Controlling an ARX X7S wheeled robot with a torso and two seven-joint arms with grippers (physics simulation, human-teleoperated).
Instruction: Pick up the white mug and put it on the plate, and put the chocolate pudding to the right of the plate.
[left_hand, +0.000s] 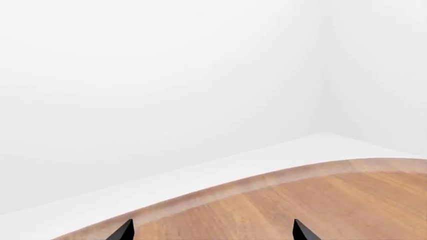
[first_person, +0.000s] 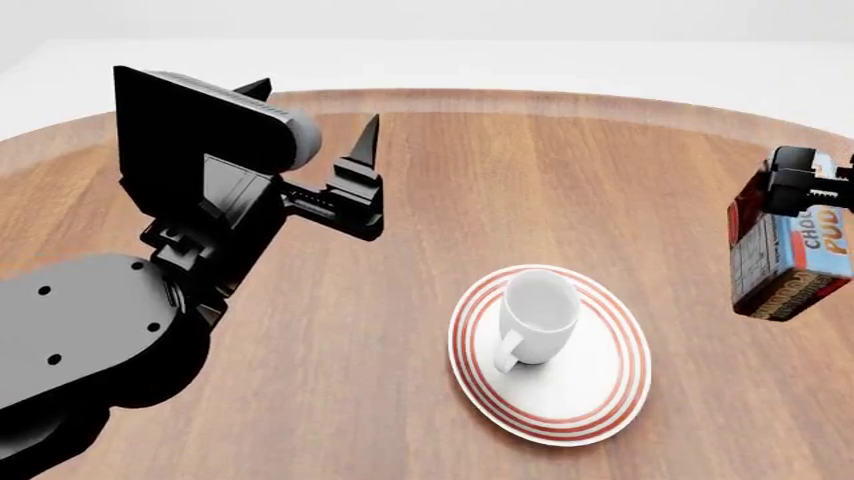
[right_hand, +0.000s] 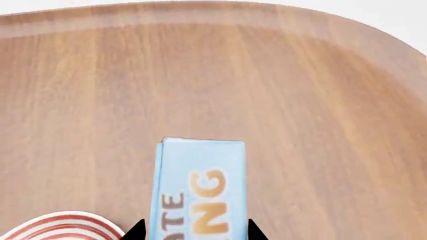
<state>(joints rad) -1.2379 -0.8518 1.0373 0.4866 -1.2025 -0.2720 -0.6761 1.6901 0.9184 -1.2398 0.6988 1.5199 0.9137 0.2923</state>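
Holding the chocolate pudding (first_person: 790, 245) at three o'clock of the plate (first_person: 603, 385), the right gripper (first_person: 801, 185) is closed on it, not yet set down; the white mug (first_person: 537, 317) already stands on the plate; the left gripper (first_person: 350, 185) is wide open, empty.

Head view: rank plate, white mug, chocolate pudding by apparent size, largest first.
1. plate, clearly widest.
2. chocolate pudding.
3. white mug. The carton is cut off by the frame edge and held off the table in the right tool, nearer the camera, so it may look bigger than it is.

Bright, even light; perhaps slight softness
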